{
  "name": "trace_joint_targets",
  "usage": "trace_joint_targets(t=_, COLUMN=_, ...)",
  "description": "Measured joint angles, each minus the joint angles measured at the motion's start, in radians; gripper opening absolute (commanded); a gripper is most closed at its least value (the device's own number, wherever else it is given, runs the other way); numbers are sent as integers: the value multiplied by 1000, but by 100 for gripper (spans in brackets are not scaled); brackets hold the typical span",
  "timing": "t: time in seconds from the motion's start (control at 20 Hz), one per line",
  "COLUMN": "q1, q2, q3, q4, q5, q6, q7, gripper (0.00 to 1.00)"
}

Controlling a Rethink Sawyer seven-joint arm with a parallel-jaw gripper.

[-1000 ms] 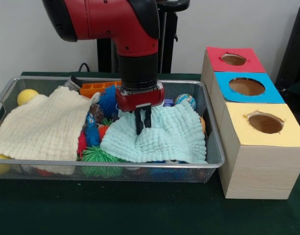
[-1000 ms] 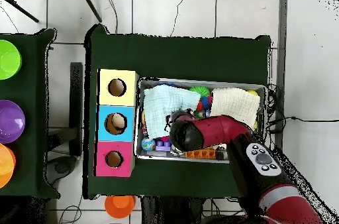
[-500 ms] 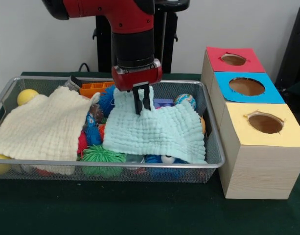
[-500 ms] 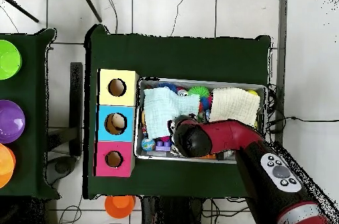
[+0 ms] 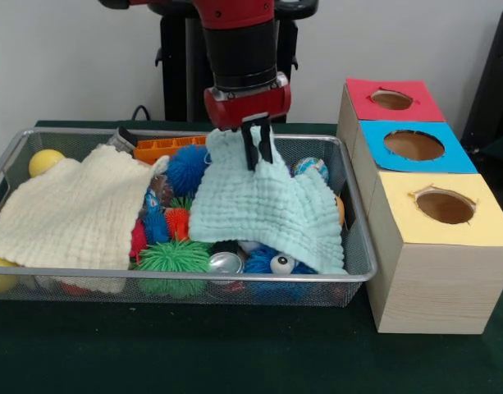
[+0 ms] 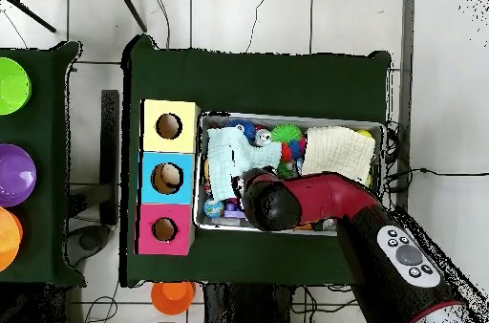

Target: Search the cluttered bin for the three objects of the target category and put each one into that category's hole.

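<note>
My gripper (image 5: 257, 151) is shut on the pale blue cloth (image 5: 263, 212), holding it pinched up above the wire bin (image 5: 194, 283). The cloth hangs like a tent over the bin's right half, seen from above as a pale patch (image 6: 227, 159) beside the arm. Under its raised front edge show a silver can (image 5: 225, 263), a blue toy with an eye (image 5: 272, 263), a green spiky ball (image 5: 174, 257) and a blue spiky ball (image 5: 185, 168). The box at the right has a red hole (image 5: 391, 99), a blue hole (image 5: 413, 144) and a yellow hole (image 5: 445, 206).
A cream cloth (image 5: 70, 211) covers the bin's left half, with a yellow ball (image 5: 45, 161) behind it. An orange grid piece (image 5: 161, 147) lies at the back. A patterned ball (image 5: 312, 168) sits near the back right corner. Coloured bowls (image 6: 13, 85) stand on another table.
The gripper has risen and shifted right toward the box, lifting the blue cloth with it. Toys under the cloth's front edge have come into sight.
</note>
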Motion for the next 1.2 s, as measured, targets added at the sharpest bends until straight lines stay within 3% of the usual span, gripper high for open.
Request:
trace_joint_targets(t=0.35, q1=-27, q2=-19, q3=73, q4=35, q5=51, q6=40, q7=0, gripper=0)
trace_joint_targets(t=0.85, q1=14, q2=-8, q3=75, q4=34, q5=50, q6=163, q7=0, gripper=0)
trace_joint_targets(t=1.2, q1=41, q2=21, q3=65, q4=32, q5=45, q6=176, q7=0, gripper=0)
